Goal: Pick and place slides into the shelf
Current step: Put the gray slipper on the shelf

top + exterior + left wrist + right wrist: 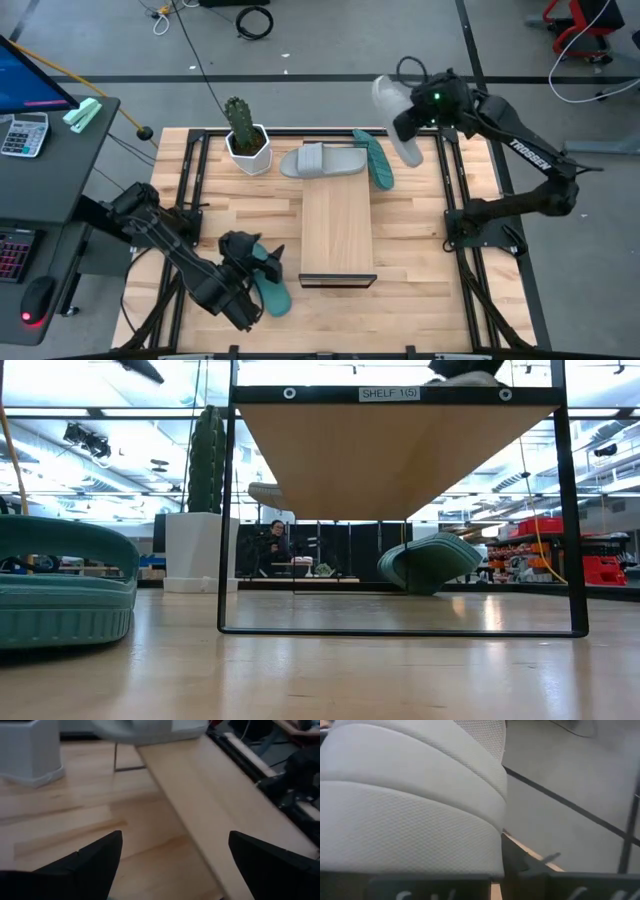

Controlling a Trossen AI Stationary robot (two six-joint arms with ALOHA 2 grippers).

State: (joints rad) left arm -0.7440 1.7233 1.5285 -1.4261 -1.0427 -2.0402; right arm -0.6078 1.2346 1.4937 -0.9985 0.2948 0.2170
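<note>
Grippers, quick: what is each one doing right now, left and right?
Left end effector: open, empty, over the tabletop beside a teal slide.
Right end effector: shut on a grey slide, held up at the table's far edge.

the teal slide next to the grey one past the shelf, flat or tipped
Tipped: the teal slide stands on its edge beside the flat grey slide; the low view shows its sole side-on.

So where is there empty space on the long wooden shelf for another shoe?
The long light-wood shelf board is bare from its near black-framed end up to the light grey rubber slide at its far end. It is crowded there: a potted cactus and a tilted teal-green slide flank it.
</note>
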